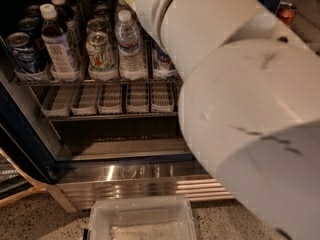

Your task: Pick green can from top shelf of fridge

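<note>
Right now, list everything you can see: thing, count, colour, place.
blue-and-silver can: one, far left of the stocked shelf
dark bottle: one, white cap, right of that can
whitish can: one, green logo, middle lane
water bottle: one, clear, right of the whitish can
blue-and-white can: one, partly behind the arm
rear cans and bottles: dark, count unclear
red can: one, top right rack
lane trays: a row, clear, lower rack
base panel: one, ribbed steel, below the racks
plastic bin: one, clear, on the floor
arm: one, white, fills the right side
hand: not in view, past the top edge
</note>
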Robot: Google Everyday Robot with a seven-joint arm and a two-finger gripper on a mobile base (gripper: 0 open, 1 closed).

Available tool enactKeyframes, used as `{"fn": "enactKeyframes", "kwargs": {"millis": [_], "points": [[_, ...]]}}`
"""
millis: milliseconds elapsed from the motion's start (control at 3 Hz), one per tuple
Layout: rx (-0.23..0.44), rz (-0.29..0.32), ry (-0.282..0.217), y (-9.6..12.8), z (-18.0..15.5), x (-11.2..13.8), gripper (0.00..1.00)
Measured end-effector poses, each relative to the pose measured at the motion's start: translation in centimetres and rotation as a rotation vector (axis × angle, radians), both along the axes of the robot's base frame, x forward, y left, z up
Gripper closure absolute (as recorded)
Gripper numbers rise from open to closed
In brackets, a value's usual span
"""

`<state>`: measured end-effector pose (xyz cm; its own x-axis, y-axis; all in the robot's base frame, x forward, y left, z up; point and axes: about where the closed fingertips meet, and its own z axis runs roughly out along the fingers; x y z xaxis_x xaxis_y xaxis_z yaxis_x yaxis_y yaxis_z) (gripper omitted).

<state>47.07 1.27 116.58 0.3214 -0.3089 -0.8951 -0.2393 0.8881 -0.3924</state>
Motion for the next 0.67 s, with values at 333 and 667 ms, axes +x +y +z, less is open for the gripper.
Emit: {"fn": "enactKeyframes", "kwargs": {"millis": [333, 667], "points": [[0.0, 0.0, 0.0, 0.0, 0.0, 0.0, 1.0], [0.0, 0.0, 0.0, 0.0, 0.0, 0.0, 1.0]]}}
